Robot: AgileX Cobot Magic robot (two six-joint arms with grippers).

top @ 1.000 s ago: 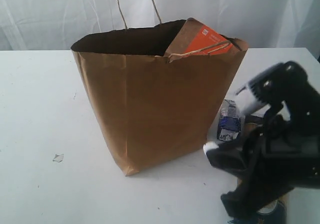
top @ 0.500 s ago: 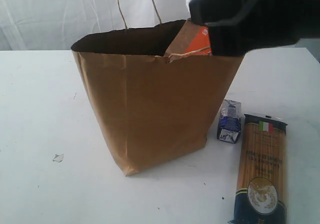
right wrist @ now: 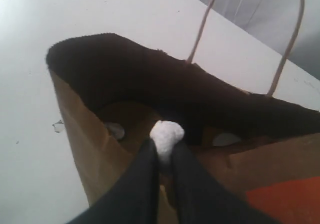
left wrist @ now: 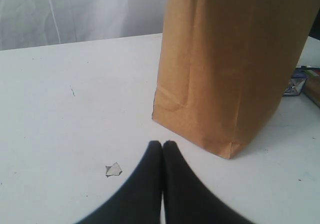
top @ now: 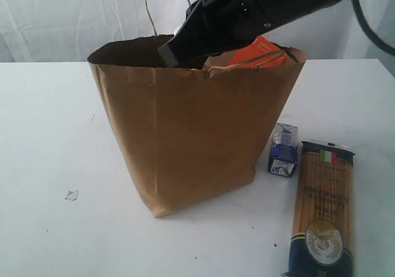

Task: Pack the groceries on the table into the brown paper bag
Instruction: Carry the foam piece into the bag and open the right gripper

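Right gripper (right wrist: 162, 146) pinches small white lump (right wrist: 167, 133) over open brown paper bag (top: 191, 123); left gripper (left wrist: 162, 145) closed above surface (left wrist: 60, 109).

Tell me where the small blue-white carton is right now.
In the exterior view the small blue-white carton stands on the table right of the brown paper bag, near its base, just left of the long spaghetti pack.
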